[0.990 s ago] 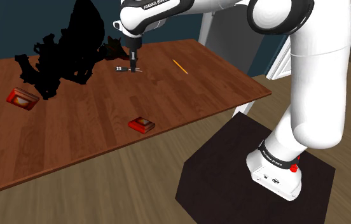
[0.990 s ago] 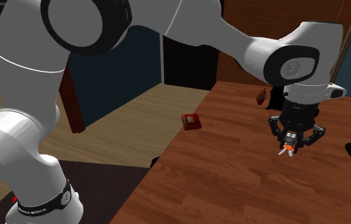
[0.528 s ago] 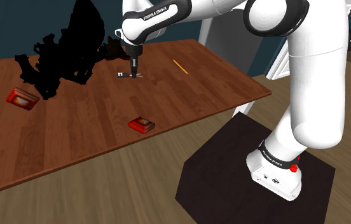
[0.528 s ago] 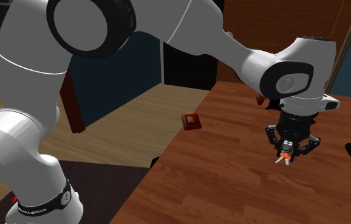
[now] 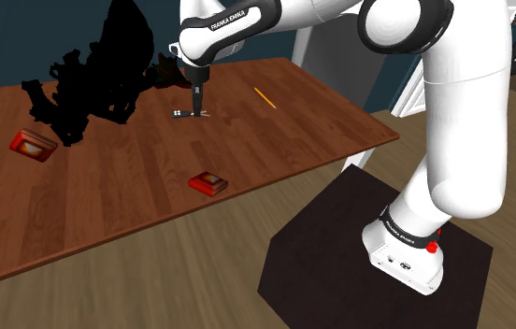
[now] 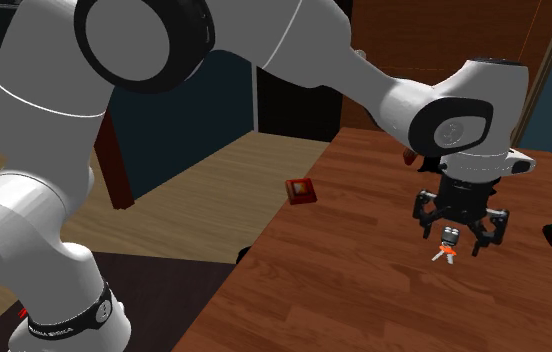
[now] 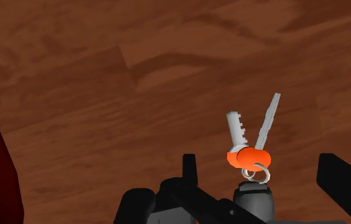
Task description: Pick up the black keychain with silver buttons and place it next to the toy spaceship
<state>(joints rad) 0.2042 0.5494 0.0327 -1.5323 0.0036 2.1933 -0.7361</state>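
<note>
The keychain (image 6: 448, 238), a small dark fob with a silver ring, an orange-headed key and silver keys (image 7: 252, 137), sits on the wooden table (image 5: 275, 140). My gripper (image 6: 454, 241) stands open right over it, one finger on either side and neither clasping it. In the wrist view the fob (image 7: 254, 194) lies between the fingers (image 7: 189, 169) of the gripper (image 7: 266, 177). From the shoulder view the gripper (image 5: 196, 103) points straight down at the keychain (image 5: 185, 113). The toy spaceship (image 5: 88, 75), a jagged black shape, stands just beyond, toward that view's left.
Two red boxes (image 5: 34, 144) (image 5: 208, 183) lie on the table nearer the front, and a yellow pencil (image 5: 265, 97) lies to the shoulder view's right of the gripper. The table's edge drops to the wood floor beside the dark stand (image 5: 359, 252).
The gripper came down a little with the keychain in it, then its fingers spread apart. The keychain now rests between them on the table.
</note>
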